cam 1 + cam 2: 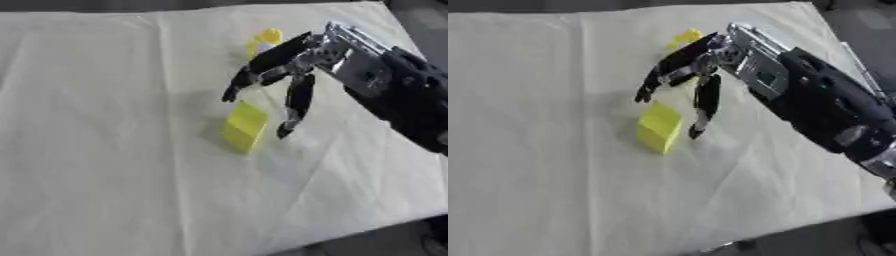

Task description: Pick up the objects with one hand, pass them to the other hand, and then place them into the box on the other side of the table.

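Right hand reaching in from the right, fingers spread and pointing down, holding nothing, just above a yellow block on the white-covered tabletop, small yellow object behind the hand

A yellow block, rectangular and flat-faced, is seen lying tilted on the white-covered tabletop, just right of frame center. A smaller yellow object, shape unclear, is seen at upper center-right, well apart from the block.
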